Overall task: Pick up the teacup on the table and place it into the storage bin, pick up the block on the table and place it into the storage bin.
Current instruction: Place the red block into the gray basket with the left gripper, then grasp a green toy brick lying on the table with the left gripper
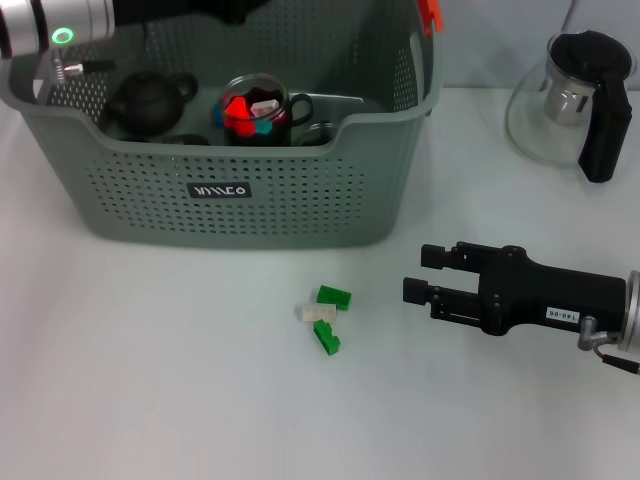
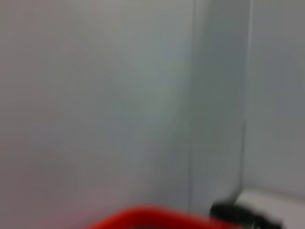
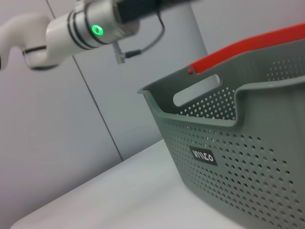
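The grey perforated storage bin (image 1: 240, 215) stands at the back left of the table, and its side shows in the right wrist view (image 3: 238, 162). Inside it sits a glass teacup (image 1: 255, 108) with red and blue pieces showing in it. A small cluster of green and white blocks (image 1: 327, 315) lies on the table in front of the bin. My right gripper (image 1: 420, 274) is open and holds nothing, low over the table just right of the blocks and pointing at them. My left arm (image 1: 60, 30) reaches over the bin's back left corner; its gripper is out of view.
A black teapot (image 1: 150, 100) lies in the bin's left half. A glass pitcher with a black handle (image 1: 575, 100) stands at the back right. An orange-red handle clip (image 1: 430, 12) sits on the bin's right rim. A grey wall rises behind the table.
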You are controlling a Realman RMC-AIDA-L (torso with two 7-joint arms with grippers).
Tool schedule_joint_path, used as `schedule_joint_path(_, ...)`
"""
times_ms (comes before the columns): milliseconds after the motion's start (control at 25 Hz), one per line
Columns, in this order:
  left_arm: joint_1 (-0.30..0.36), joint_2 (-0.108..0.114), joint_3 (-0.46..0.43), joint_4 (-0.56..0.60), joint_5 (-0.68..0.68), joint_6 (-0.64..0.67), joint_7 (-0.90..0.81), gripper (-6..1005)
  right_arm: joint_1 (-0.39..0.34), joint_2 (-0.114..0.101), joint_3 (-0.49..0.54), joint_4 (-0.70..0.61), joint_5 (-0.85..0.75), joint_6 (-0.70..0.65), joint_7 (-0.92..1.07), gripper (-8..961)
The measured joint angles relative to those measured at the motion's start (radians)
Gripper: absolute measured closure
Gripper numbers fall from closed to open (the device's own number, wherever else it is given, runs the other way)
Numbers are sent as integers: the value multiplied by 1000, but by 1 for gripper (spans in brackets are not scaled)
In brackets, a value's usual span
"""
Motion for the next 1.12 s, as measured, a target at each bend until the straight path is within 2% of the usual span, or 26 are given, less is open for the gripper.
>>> schedule_joint_path(120,2,3,57,23,115,-94,-47,744,0,1,0,-1,0,1,0,279)
schedule_joint_path(240,2,-16,96,40,245,-181,-81,734,0,2,0,-2,0,3,0,279)
schedule_joint_path(320,-2,-38,119,45,310,-236,-92,727,0,3,0,-2,0,4,0,279)
schedule_joint_path(560,-5,-91,138,80,345,-331,-112,707,1,3,0,-2,0,4,4,280)
schedule_joint_path(760,-6,-100,139,92,347,-363,-134,690,1,1,1,-2,0,5,3,280)
schedule_joint_path(960,25,-116,121,155,274,-338,-132,673,-1,0,18,-2,0,4,2,280)
schedule_joint_path(1040,40,-120,111,173,230,-317,-127,577,-2,0,21,-2,0,3,2,280)
schedule_joint_path(1120,104,-123,35,189,-20,-169,-72,480,-3,0,24,-2,0,3,1,280)
